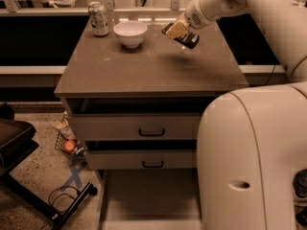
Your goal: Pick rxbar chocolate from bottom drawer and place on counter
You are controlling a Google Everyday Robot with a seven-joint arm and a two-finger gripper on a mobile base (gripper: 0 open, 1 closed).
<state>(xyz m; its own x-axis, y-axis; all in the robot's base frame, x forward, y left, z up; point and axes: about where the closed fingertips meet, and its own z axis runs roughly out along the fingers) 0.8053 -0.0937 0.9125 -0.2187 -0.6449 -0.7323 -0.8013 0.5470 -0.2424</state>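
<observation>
My gripper (178,31) is over the far right part of the counter (144,66), shut on the rxbar chocolate (188,40). The bar is small, dark and flat, and it hangs tilted just above the counter top, casting a faint shadow below it. The bottom drawer (148,195) is pulled out at the foot of the cabinet and its pale flat floor shows nothing on it. My arm's pale body hides the drawer's right side.
A white bowl (130,32) and a silver can (98,18) stand at the counter's far left. The two upper drawers (151,128) with black handles stand slightly ajar. A dark chair base (29,176), a cable and a small basket (69,145) lie on the floor at left.
</observation>
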